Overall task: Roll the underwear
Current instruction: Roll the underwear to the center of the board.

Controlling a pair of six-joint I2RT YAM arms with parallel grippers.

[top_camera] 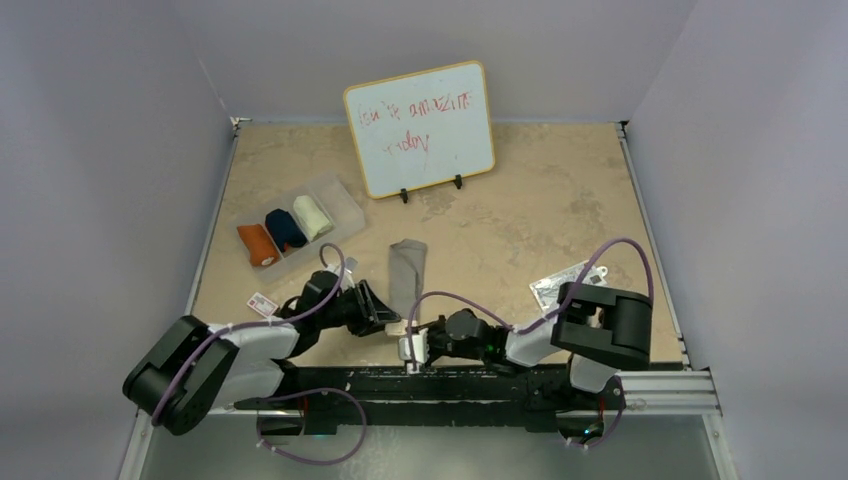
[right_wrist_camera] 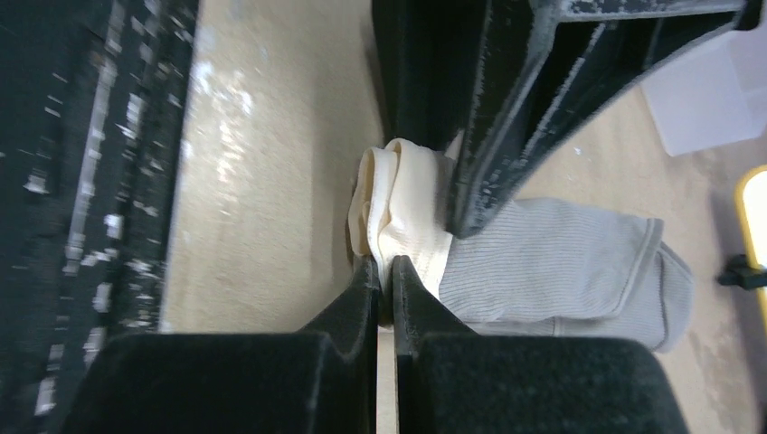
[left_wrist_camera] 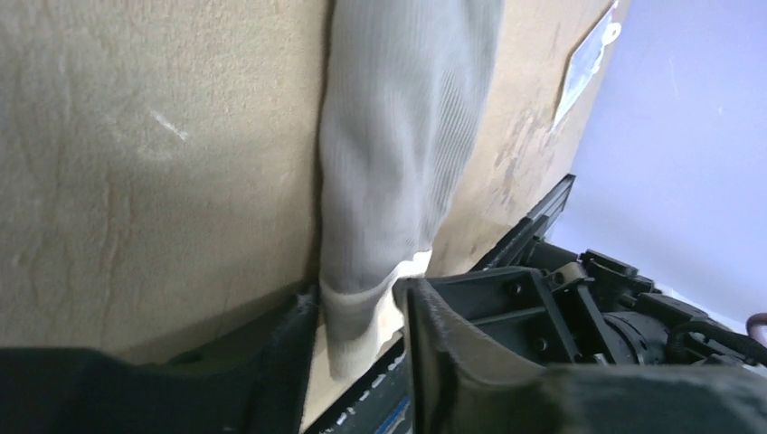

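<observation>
The grey underwear [top_camera: 407,265] lies folded into a long strip on the table, its beige waistband [right_wrist_camera: 407,217] at the near end. My left gripper [left_wrist_camera: 357,316] straddles that waistband end [left_wrist_camera: 362,307], jaws apart and open, with a gap of table showing beside the right finger [left_wrist_camera: 434,325]. My right gripper [right_wrist_camera: 384,271] comes in from the right and is shut, pinching the waistband's edge between its tips. From above, both grippers [top_camera: 385,318] [top_camera: 412,345] meet at the strip's near end. Orange [top_camera: 258,244], navy [top_camera: 285,229] and cream [top_camera: 312,216] rolls sit side by side in a clear tray [top_camera: 345,205].
A whiteboard [top_camera: 419,128] on a stand is at the back. A small white card [top_camera: 262,302] lies left of the left arm, a printed packet [top_camera: 560,285] by the right arm. The black mounting rail [top_camera: 480,385] runs along the near edge, close behind the grippers.
</observation>
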